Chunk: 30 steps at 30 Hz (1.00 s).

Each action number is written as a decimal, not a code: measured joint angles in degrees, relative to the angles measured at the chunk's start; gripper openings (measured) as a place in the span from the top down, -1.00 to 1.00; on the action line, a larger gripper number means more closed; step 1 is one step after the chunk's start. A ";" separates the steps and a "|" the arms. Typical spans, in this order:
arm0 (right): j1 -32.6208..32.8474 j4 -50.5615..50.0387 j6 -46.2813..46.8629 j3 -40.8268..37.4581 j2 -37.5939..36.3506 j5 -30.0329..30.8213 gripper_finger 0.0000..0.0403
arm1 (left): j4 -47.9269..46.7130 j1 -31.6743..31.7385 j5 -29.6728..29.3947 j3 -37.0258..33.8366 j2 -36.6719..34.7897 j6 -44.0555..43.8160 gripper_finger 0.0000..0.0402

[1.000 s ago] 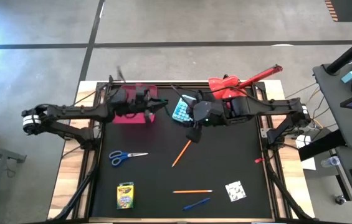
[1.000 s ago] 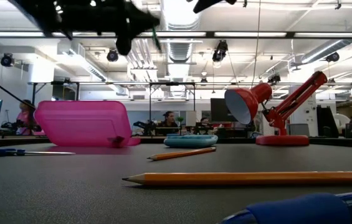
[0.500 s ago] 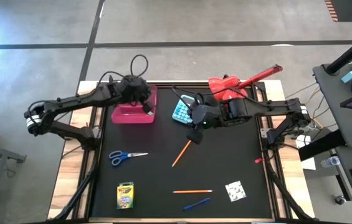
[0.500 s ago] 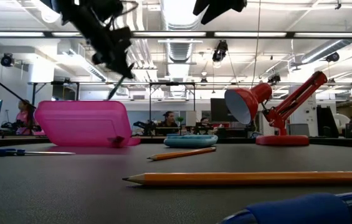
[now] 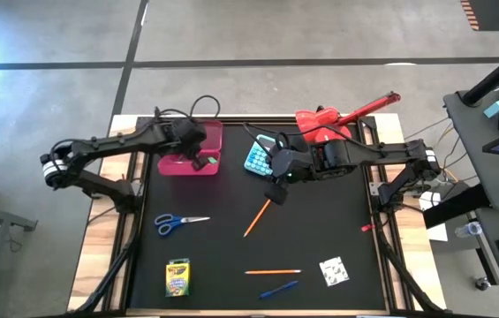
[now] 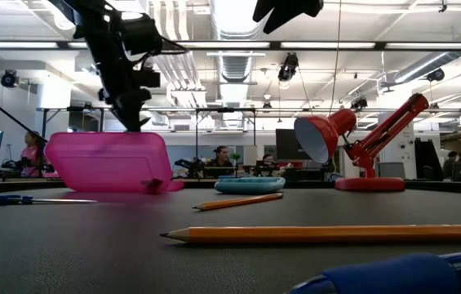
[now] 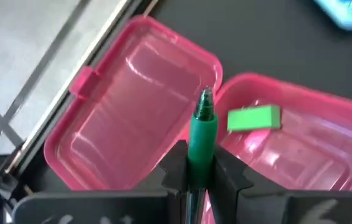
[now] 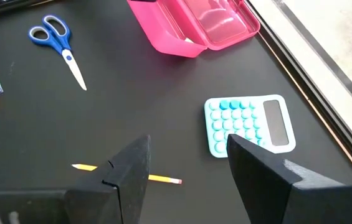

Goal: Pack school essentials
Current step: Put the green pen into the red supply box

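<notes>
Left gripper clamped on a green pen, pen pointing out past the fingertips, sitting directly over the open pink case. In the low view the left gripper hangs just above the case's rim, tip pointing down. Just beyond the pen tip a green eraser-like block lies inside the case's tray; the lid stands open just beside it. From above, the left gripper is over the near-right part of the case. Right gripper is spread wide and holding nothing, hovering above the mat. Directly ahead of it is the turquoise calculator, and an orange pencil lies just under and between its fingers. Farther out from it are the blue-handled scissors and the pink case beyond. High view: right gripper sits between the calculator and the upper end of the slanted orange pencil, with the red lamp behind the arm. Well apart toward the near edge of the mat: scissors, crayon box, second orange pencil, blue pen, white patterned square. All of those are still on the mat, outside the case.
</notes>
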 joint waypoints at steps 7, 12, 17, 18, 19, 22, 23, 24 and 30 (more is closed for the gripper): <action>0.00 0.00 0.00 -0.07 0.02 0.00 -0.01 | -3.13 -1.69 3.44 -1.12 2.91 -0.05 0.91; 0.00 0.00 -0.02 -0.13 0.04 0.03 -0.01 | -2.97 -2.59 5.51 -2.99 4.55 -0.04 0.87; 0.00 0.00 -0.02 -0.13 0.04 0.10 -0.01 | -2.83 -2.63 8.52 -3.62 5.83 -0.07 0.86; 0.00 0.00 -0.02 -0.13 0.04 0.27 -0.01 | -2.87 -2.63 9.27 -3.64 6.08 -0.08 0.86; 0.00 0.00 -0.02 -0.13 0.04 0.52 -0.01 | -2.87 -2.63 9.57 -3.64 6.29 -0.05 0.86; 0.00 0.00 -0.02 -0.13 0.04 1.40 -0.01 | -2.84 -2.63 10.22 -3.64 6.77 -0.07 0.85; 0.00 0.00 -0.02 -0.13 0.04 1.41 -0.01 | -2.86 -2.63 10.22 -3.64 6.92 -0.07 0.85; 0.00 0.00 -0.02 -0.13 0.04 1.42 -0.01 | -2.83 -2.63 10.22 -3.64 7.02 -0.08 0.85; 0.00 0.00 -0.02 -0.14 0.04 1.41 -0.01 | -2.82 -2.63 10.35 -3.64 8.40 -0.13 0.78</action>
